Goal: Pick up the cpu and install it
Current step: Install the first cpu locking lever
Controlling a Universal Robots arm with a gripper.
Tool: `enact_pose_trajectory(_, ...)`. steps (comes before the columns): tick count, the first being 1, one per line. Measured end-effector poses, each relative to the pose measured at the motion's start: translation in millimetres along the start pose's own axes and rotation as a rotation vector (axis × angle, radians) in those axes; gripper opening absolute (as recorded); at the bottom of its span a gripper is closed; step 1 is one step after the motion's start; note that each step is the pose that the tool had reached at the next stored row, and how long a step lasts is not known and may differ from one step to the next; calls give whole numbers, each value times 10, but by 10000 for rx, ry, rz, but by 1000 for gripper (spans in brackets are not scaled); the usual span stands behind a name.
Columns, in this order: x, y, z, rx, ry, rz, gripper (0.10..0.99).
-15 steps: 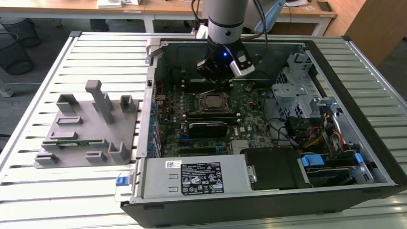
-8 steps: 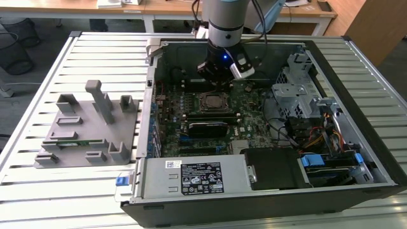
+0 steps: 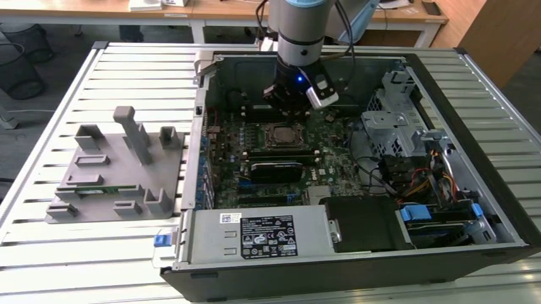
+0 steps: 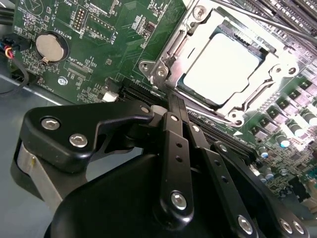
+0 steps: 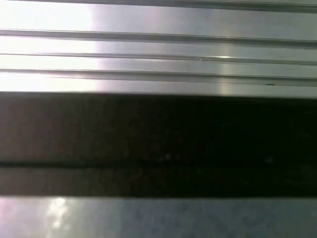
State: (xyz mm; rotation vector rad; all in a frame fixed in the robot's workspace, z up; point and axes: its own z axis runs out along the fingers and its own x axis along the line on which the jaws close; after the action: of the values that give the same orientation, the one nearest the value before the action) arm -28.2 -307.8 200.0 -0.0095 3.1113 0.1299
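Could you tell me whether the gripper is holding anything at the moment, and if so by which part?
Nothing is held. The cpu already sits in the motherboard socket, apart from the gripper above the board.

From my remote station I see the computer case (image 3: pixel 473 209) lying open on the slatted table (image 3: pixel 127 76), with the parts stand (image 3: pixel 118 171) on the table toward the exterior view's left. Inside the case, the cpu (image 4: pixel 223 69) sits in its socket on the motherboard (image 4: pixel 104 49). The gripper (image 3: pixel 292 104) hangs above the board, just behind the socket. The power supply (image 3: pixel 253 237) occupies the case's near edge.
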Motion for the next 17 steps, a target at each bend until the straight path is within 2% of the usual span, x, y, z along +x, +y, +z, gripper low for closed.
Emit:
enact_pose_trajectory(8, -2, 1, 5, 12, -2, -7, 106)
enact_pose_trajectory(13, -2, 2, 15, 304, 3, -14, 106)
enact_pose_trajectory(17, -3, 5, 33, 434, 6, -17, 106)
